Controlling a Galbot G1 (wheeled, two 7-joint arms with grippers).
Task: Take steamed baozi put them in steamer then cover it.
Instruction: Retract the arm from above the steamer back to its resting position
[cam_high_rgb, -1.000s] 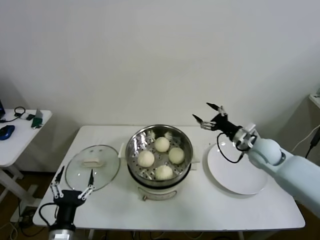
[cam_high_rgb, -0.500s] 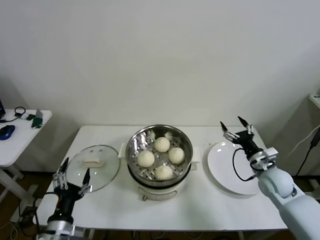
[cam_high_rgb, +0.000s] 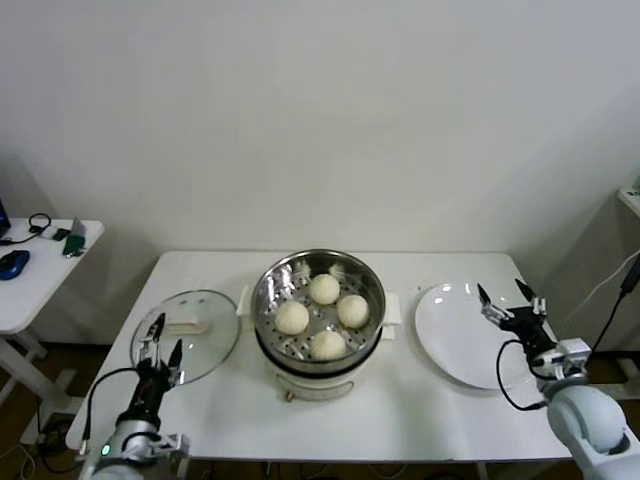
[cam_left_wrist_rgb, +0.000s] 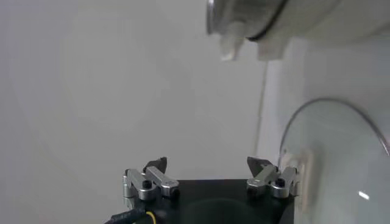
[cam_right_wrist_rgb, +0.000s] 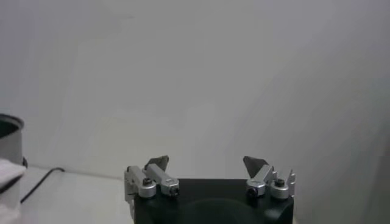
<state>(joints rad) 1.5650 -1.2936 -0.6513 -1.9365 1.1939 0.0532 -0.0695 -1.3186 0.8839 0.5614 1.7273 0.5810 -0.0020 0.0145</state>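
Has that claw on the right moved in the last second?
Yes. The right gripper, open and empty, has pulled back from behind the white plate to its right edge, away from the steamer.

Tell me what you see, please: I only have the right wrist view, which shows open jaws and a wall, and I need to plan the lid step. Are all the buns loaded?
Observer: Yes. Four steamed baozi sit on the perforated tray inside the steamer.
Operator: Is the lid on?
Observer: No. The glass lid lies flat on the table, on the steamer's left side.
Operator: Which arm is nearer to it?
Observer: The left gripper, open, hovers at the lid's near edge.
Operator: And where is mine?
Observer: The right gripper, open and empty, is at the right edge of the white plate.
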